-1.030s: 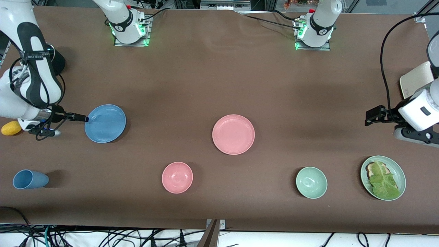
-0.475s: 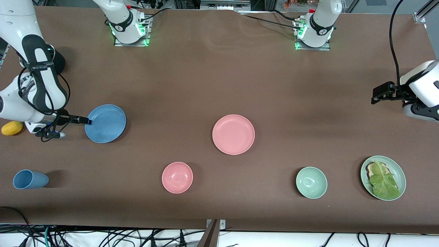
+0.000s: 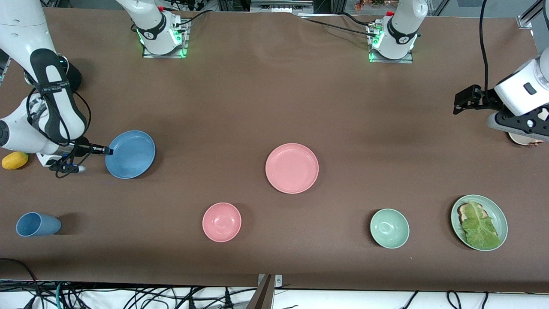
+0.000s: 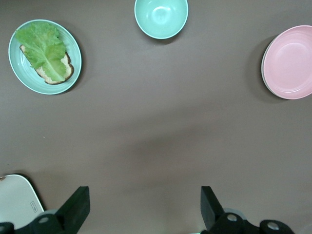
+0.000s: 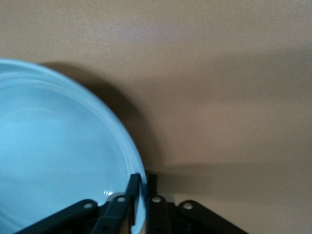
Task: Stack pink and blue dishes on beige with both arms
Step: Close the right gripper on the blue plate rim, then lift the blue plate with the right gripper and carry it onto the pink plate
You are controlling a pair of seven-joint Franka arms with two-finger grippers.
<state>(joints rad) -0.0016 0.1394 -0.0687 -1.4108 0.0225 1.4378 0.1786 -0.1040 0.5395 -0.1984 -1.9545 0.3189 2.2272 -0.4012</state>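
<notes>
My right gripper (image 3: pixel 107 150) (image 5: pixel 142 187) is shut on the rim of the light blue plate (image 3: pixel 131 154) (image 5: pixel 58 146), which sits toward the right arm's end of the table. The gripped edge looks slightly raised. Mid-table, the pink plate (image 3: pixel 291 168) (image 4: pixel 290 63) lies flat and untouched. At the left arm's end, my left gripper (image 3: pixel 458 103) (image 4: pixel 144 200) hangs open over bare table with nothing between its fingers. The beige plate (image 3: pixel 521 139) (image 4: pixel 14 200) is mostly hidden under that arm's hand, and only an edge shows.
Along the edge nearest the front camera stand a blue cup (image 3: pixel 37 224), a pink bowl (image 3: pixel 221 222), a pale green bowl (image 3: pixel 389 228) (image 4: pixel 161 17) and a green plate with bread and lettuce (image 3: pixel 479 222) (image 4: pixel 44 56). A yellow object (image 3: pixel 15 160) lies beside the right arm.
The left gripper has risen and moved away from the front camera, and its hand now covers most of the beige plate. The right gripper came down and closed on the blue plate's rim; that edge lifted slightly.
</notes>
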